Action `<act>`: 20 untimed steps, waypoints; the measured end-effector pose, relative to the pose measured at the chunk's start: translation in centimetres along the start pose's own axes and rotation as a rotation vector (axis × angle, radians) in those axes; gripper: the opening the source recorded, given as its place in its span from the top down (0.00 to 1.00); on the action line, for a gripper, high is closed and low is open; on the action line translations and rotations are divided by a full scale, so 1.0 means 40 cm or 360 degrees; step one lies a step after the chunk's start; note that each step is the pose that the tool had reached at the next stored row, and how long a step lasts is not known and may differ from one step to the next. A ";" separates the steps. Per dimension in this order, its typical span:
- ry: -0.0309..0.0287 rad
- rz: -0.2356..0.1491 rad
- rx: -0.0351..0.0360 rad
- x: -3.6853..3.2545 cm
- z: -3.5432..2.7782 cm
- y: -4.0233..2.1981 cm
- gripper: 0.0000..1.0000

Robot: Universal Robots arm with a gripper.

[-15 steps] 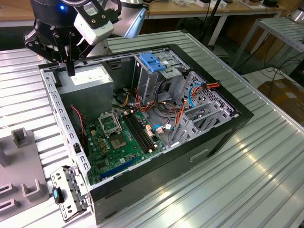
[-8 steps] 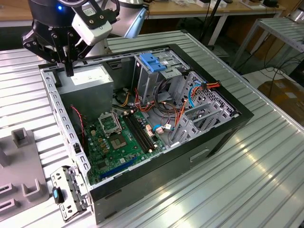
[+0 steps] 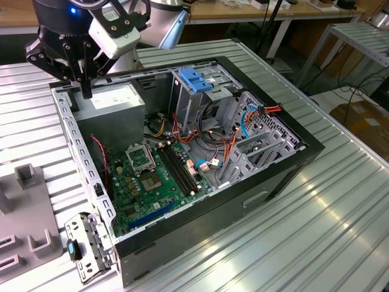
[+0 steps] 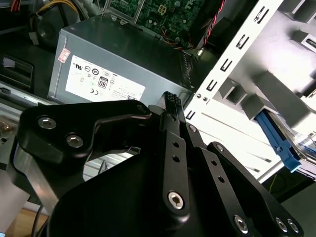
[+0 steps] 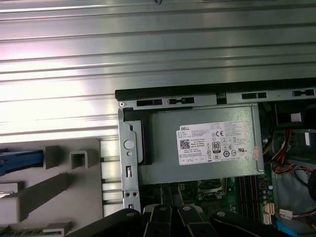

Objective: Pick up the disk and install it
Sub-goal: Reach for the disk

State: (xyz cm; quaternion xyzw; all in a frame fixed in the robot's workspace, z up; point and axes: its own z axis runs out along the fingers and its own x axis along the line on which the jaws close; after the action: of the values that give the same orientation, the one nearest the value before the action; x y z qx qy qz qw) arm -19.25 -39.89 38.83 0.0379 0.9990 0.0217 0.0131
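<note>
Currently the gripper (image 3: 86, 91), at the upper left of the exterior view above the power supply (image 3: 112, 103), appears closed and empty. The disk (image 5: 19, 160) lies on the grey fixture (image 5: 59, 187). Pick-up is not yet started, and grasping requires opened fingers.

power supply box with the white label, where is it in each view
Exterior view: power supply in the case's corner at the exterior view's left.
Second wrist view: power supply, white label facing the camera.
First wrist view: power supply against the case's black wall.
Shared landmark: green motherboard alongside it.
</note>
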 end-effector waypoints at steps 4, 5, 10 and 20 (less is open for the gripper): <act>0.00000 0.0000 0.0000 0.004 0.000 0.000 0.89; 0.00000 0.0000 0.0000 0.005 0.000 0.000 0.89; 0.00000 0.0000 0.0000 0.012 0.001 -0.001 0.89; 0.00000 0.0000 0.0000 0.024 0.002 -0.002 0.89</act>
State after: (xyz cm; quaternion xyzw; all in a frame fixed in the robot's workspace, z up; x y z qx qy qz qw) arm -20.20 -39.89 38.73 0.0379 0.9990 0.0217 0.0131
